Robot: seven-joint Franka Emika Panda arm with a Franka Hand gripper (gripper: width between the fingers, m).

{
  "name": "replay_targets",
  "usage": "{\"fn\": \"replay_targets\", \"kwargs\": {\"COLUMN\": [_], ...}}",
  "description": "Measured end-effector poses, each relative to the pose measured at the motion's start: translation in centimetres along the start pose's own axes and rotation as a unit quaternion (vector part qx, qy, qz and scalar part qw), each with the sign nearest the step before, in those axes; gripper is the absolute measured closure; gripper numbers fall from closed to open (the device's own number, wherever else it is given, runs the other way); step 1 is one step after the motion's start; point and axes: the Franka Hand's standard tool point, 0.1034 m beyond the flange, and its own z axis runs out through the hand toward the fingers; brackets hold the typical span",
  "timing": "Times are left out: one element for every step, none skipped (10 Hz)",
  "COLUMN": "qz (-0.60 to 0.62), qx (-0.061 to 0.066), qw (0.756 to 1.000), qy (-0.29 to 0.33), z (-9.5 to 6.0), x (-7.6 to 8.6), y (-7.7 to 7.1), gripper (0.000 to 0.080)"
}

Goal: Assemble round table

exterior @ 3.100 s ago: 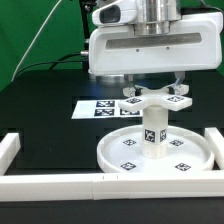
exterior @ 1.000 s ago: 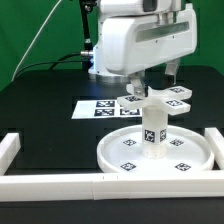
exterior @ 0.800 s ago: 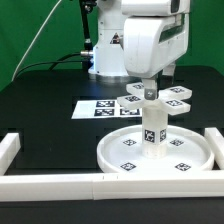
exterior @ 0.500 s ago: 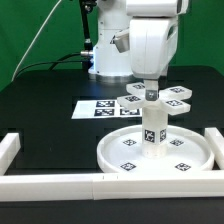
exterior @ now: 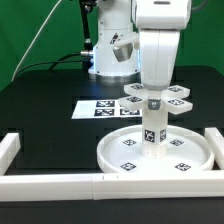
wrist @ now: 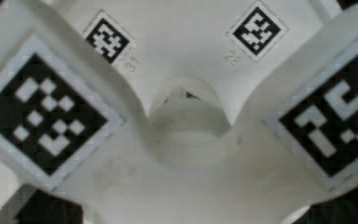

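The large round disc top point(exterior: 185, 150) lies flat on the black table. The short cylinder leg point(exterior: 152, 128) stands upright at its middle. The cross-shaped base point(exterior: 178, 101) sits level on top of the leg. My gripper point(exterior: 153, 96) comes straight down onto the hub of the base and is open there, with the hand turned narrow side toward the camera. In the wrist view the cross-shaped base point(wrist: 190, 130) fills the picture, its tagged arms spread around the hub. My fingertips show dark at the bottom left and right corners there.
The marker board point(exterior: 97, 108) lies behind the disc toward the exterior view's left. White border rails point(exterior: 50, 184) run along the front and the exterior view's right point(exterior: 216, 140). The arm's base point(exterior: 110, 55) stands at the back.
My hand has turned about its vertical axis, from broad side facing the camera to narrow side, staying on the hub. The cross-shaped base's arms have shifted slightly with it.
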Motion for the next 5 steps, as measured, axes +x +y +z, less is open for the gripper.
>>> {"fn": "replay_targets", "kwargs": {"qz": [-0.001, 0.000, 0.017, 0.027, 0.052], "qx": [0.000, 0.000, 0.001, 0.001, 0.001], "qw": [1.000, 1.000, 1.000, 1.000, 0.999], "qy": [-0.001, -0.001, -0.001, -0.001, -0.001], "z": [0.04, 0.07, 0.09, 0.12, 0.13], "x": [-0.02, -0.03, -0.03, -0.03, -0.02], "y": [-0.01, -0.02, -0.03, -0.04, -0.05], "gripper": [0.0151, 0.0278, 0.0348, 0.0348, 0.0348]}}
